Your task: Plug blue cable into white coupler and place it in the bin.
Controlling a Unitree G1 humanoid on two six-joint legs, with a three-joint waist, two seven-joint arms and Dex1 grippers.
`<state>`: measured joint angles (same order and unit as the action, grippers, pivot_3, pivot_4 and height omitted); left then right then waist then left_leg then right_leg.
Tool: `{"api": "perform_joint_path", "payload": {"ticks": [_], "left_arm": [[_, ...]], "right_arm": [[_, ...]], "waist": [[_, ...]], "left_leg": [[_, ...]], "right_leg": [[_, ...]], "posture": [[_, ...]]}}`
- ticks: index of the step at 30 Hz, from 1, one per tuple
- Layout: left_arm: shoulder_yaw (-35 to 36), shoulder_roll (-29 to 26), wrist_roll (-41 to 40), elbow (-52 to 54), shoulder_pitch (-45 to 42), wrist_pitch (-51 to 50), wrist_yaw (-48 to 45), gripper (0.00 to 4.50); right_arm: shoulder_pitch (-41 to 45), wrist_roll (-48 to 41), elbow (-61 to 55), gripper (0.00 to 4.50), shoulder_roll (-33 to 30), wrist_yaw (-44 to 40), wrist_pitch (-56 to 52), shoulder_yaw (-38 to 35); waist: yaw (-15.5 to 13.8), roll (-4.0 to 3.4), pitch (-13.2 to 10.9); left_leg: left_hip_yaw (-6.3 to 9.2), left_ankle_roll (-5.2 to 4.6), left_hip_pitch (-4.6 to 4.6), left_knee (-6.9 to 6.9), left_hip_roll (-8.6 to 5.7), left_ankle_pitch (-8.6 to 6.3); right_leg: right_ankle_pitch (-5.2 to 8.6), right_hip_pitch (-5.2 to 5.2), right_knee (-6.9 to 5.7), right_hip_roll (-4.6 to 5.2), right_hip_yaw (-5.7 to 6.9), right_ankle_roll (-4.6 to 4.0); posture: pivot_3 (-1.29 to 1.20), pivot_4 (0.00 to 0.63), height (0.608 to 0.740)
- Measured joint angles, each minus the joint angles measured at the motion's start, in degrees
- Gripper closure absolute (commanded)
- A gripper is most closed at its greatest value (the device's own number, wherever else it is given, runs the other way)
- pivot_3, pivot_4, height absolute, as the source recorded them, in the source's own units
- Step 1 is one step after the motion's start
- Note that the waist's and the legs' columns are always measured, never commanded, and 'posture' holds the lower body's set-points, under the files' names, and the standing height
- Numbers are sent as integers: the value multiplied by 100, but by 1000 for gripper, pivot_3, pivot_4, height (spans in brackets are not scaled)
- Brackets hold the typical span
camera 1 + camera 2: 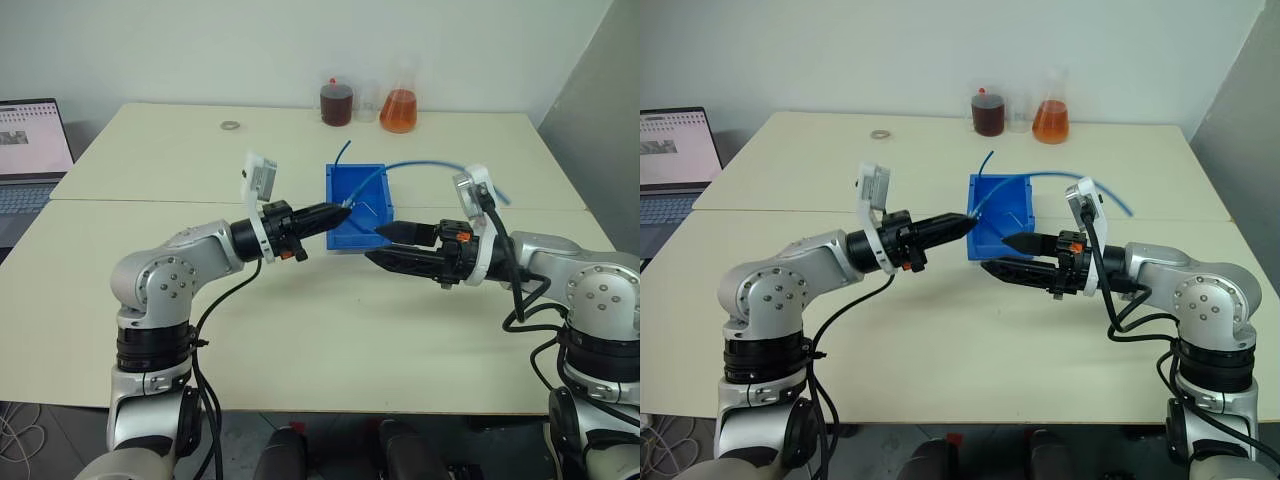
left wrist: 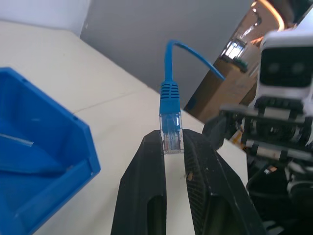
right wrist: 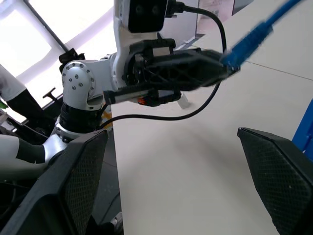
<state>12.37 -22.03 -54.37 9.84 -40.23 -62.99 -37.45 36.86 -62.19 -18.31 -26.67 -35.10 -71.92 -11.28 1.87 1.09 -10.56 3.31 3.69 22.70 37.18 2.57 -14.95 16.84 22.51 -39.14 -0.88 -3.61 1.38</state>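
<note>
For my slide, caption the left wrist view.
Left pincer shut on the blue cable at its clear plug, beside the bin.

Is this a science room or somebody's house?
Probably a lab or workroom, not a house. Plain tables are pushed together by a bare wall, glass flasks of coloured liquid stand at the back, and a laptop sits open at one side.
</note>
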Motion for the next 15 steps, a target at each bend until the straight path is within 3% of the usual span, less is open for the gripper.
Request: {"api": "perform_joint_path", "payload": {"ticks": [5, 15], "left_arm": [[9, 35, -587, 26, 57, -427, 43, 4262], [-280, -262, -857, 183, 371, -657, -213, 4262]], "right_arm": [[85, 3, 379, 0, 103, 158, 36, 13], [597, -345, 735, 0, 122, 138, -25, 11]], "waist": [[14, 0, 0], [0, -1, 0]], "left_leg": [[-8, 2, 1, -4, 0, 1], [-11, 2, 9, -4, -1, 1]], "right_leg": [[0, 8, 1, 0, -8, 0], [0, 18, -2, 1, -10, 0]], "posture": [[0, 150, 740], [0, 150, 740]]}}
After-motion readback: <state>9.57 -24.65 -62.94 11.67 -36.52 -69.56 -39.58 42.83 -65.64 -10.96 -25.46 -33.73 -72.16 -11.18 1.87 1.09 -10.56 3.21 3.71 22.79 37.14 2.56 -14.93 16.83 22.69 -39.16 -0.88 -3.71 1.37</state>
